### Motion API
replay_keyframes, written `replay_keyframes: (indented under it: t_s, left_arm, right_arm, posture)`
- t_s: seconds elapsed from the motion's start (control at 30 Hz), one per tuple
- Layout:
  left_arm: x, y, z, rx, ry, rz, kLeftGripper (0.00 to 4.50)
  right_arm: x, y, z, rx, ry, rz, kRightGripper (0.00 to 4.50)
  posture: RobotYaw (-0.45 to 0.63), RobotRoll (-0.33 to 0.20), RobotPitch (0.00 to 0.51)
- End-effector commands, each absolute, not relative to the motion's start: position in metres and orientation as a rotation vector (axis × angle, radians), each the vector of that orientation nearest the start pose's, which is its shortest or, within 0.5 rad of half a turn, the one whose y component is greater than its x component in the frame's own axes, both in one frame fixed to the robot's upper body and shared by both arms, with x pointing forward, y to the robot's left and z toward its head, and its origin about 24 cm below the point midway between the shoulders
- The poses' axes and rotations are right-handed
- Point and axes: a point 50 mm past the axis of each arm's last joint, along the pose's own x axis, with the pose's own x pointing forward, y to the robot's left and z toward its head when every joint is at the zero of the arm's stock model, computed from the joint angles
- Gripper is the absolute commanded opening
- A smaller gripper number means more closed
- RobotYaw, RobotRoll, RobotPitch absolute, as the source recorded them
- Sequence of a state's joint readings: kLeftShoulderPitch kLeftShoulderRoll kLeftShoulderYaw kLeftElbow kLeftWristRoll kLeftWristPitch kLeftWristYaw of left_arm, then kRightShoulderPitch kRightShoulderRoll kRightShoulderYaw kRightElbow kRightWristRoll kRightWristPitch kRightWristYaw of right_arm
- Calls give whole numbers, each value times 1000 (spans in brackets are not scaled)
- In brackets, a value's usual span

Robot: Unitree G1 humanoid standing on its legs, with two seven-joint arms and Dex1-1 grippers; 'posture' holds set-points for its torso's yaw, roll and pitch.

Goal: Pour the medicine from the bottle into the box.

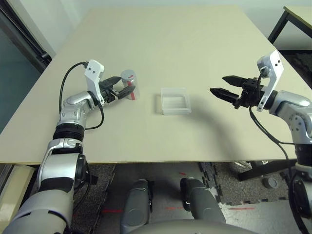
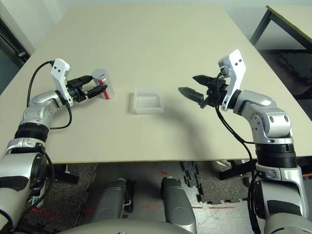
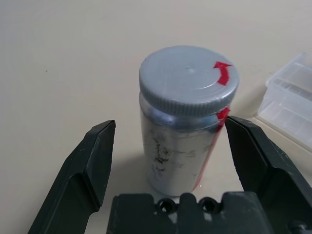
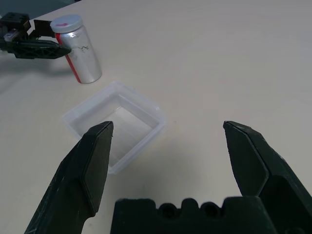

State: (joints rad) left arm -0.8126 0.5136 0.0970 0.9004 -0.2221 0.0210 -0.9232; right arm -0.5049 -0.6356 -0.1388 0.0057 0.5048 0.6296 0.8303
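Well, the bottle (image 3: 187, 124) stands upright on the tabletop, toward its left edge, and it looks small, light, hard and smooth, so it could slip or tip; I think its round side below the grey cap is the best place to hold it. The left gripper (image 3: 170, 146) has its fingers wide apart around the bottle, not squeezing yet. Just beside sits the clear box (image 1: 175, 101), thin and easy to push, and the right gripper (image 1: 226, 86) hangs spread wide, holding nothing, near the right edge.

No readable words or numbers; red curved arrow sign on the bottle (image 3: 187, 122) grey cap
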Motion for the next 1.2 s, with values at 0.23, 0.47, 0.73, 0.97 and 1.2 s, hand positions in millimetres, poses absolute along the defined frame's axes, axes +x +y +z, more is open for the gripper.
replay_keyframes:
  t_s: [0.23, 0.47, 0.73, 0.97, 1.2]
  left_arm:
    - [375, 224, 119, 142, 125, -689, 4478]
    - [379, 218, 117, 154, 126, -681, 4478]
    - [380, 216, 113, 154, 136, -665, 4478]
    - [379, 218, 108, 152, 148, -653, 4478]
    - [377, 220, 102, 156, 165, -641, 3880]
  right_arm:
    - [307, -217, 185, -42, 71, 790, 4500]
    - [306, -216, 186, -38, 64, 784, 4500]
    - [307, -216, 185, -34, 57, 779, 4500]
    - [308, -214, 185, -31, 52, 783, 4500]
    - [309, -215, 186, -32, 50, 783, 4500]
  posture:
    - [-50, 0, 122]
    - [-58, 0, 120]
    - [-58, 0, 121]
    - [-56, 0, 122]
    - [-56, 0, 123]
